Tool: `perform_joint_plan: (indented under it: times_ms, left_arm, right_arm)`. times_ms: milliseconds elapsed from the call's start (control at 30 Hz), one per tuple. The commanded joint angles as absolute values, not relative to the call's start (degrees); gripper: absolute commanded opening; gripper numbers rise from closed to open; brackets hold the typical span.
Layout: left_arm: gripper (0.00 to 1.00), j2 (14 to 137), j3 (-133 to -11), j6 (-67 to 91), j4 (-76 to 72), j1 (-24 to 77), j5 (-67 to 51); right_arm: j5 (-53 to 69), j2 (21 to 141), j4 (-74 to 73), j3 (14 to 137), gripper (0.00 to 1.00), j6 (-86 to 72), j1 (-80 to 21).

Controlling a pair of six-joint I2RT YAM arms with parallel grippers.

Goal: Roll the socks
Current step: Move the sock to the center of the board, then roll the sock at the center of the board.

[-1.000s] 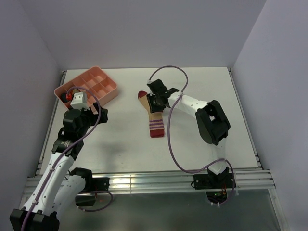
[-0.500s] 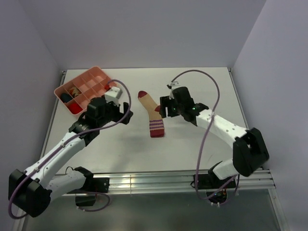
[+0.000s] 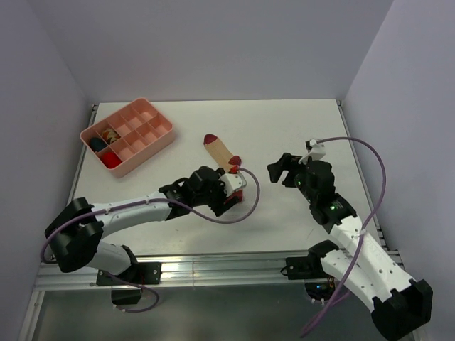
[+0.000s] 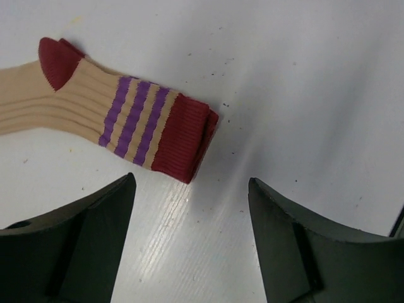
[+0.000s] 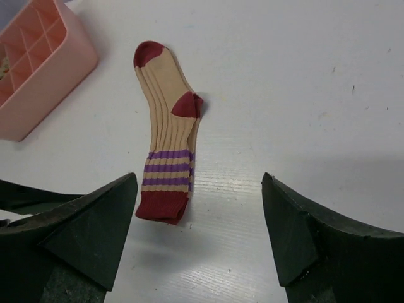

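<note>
The left arm lies low and stretched across the overhead frame, running from the lower left to just below centre, where the left hand [image 3: 229, 189] sits over the cuff end of the tan sock [image 3: 221, 151]. In the left wrist view that hand [image 4: 190, 183] is spread wide and holds nothing. Its two dark fingers [image 4: 88, 240] frame a strip of bare white tabletop [image 4: 303, 82]. The sock [image 4: 95, 107] lies in the upper left of that frame, with its dark red cuff just beyond the gap between the fingertips. (Whether the fingers touch the tabletop cannot be told.) The cuff edge shows two layers of fabric.

The right arm rises from the lower right of the overhead frame and bends toward the centre. The right hand [image 3: 283, 168] is held well apart from the sock, to the right of it in the picture. From its wrist camera this hand [image 5: 199, 180] is also wide open and empty, fingers [image 5: 95, 233] pointing toward the sock [image 5: 165, 151]. The sock lies flat with its red toe toward the top of the frame, its red heel midway, its purple stripes and cuff nearest.

A pink tray [image 3: 146, 152] with many compartments stands at the upper left of the tabletop [image 3: 298, 121], apart from the sock. It shows again in the top left corner of the right wrist view [image 5: 57, 76].
</note>
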State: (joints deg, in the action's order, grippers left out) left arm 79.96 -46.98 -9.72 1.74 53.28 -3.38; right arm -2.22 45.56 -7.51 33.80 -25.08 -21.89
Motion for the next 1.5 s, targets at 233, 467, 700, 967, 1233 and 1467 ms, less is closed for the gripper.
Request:
perform_joint_plan:
  times_ms: [233, 467, 700, 967, 1233, 1467]
  left_arm:
    - [0.7, 88.59, -46.05, -21.26, -7.47, 55.81, -0.36]
    - [0.64, 95.09, -47.55, -23.64, -7.65, 55.81, 1.93]
    - [0.63, 98.0, -47.55, -25.13, -10.02, 55.9, 4.48]
    - [0.6, 101.07, -48.43, -25.31, -9.41, 56.51, 4.48]
    - [0.15, 102.3, -50.36, -24.87, -5.89, 56.78, 1.15]
    - [0.0, 101.78, -55.53, -22.68, 2.62, 55.81, -5.61]
  right_arm:
    - [-1.76, 38.41, -6.07, 30.15, 0.86, -26.54, -21.36]
    - [-0.35, 37.88, -5.8, 28.92, 0.85, -26.37, -21.27]
    - [-0.26, 37.71, -6.15, 28.65, 0.85, -25.4, -21.27]
    - [1.4, 38.93, -5.01, 28.3, 0.84, -24.96, -21.18]
    - [2.02, 38.85, -4.57, 28.04, 0.82, -24.43, -21.18]
    - [2.63, 39.02, -4.39, 28.21, 0.82, -24.17, -21.18]
